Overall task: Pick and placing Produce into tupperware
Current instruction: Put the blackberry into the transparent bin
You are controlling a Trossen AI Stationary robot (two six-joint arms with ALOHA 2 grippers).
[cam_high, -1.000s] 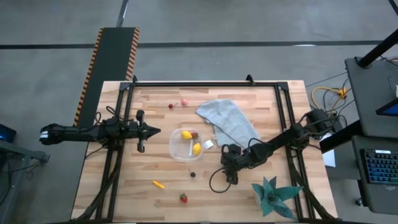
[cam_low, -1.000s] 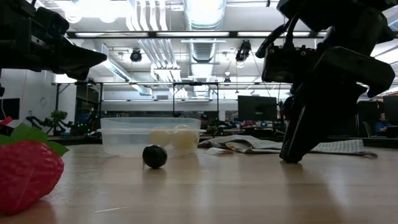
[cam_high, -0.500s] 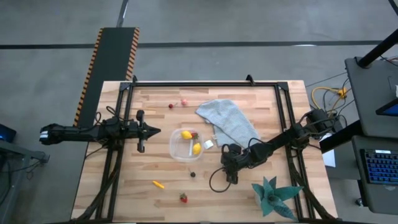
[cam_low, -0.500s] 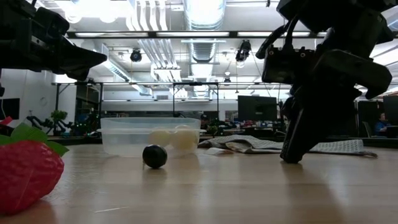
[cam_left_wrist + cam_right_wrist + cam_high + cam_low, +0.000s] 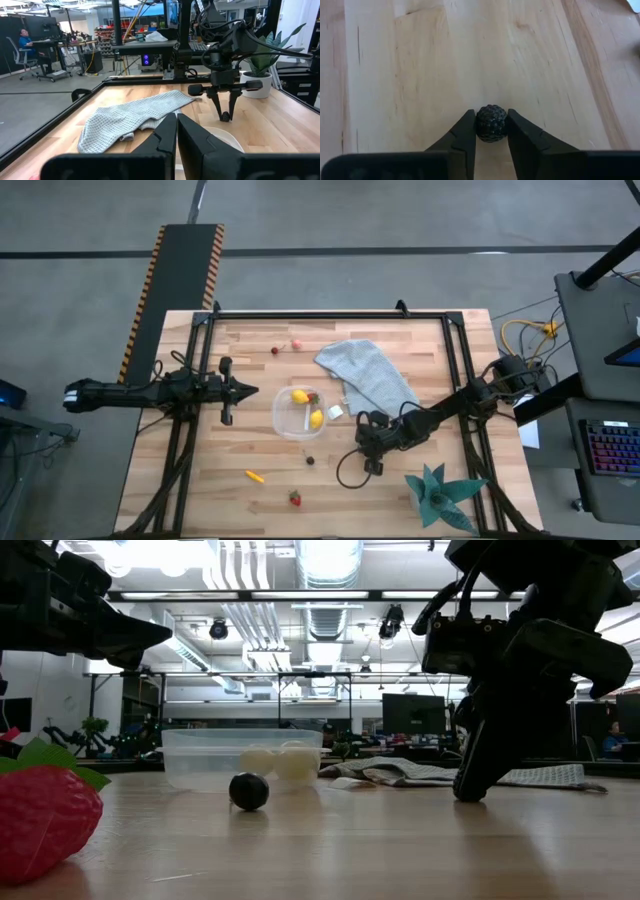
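At the left of the high view the left gripper [image 5: 245, 391] waits, its fingers pressed together, beside the clear tub [image 5: 300, 412], which holds two lemons [image 5: 299, 396] and a red berry [image 5: 313, 397]. Below it on the table [image 5: 200, 480] lie a carrot piece [image 5: 255, 476], a strawberry [image 5: 294, 498] and a dark ball [image 5: 310, 461]. Right of centre, the right gripper [image 5: 371, 468] is clamped on a dark knobbly berry [image 5: 491, 123] resting on the wood. The round berry could squirt out from the narrow fingers when lifted and roll off.
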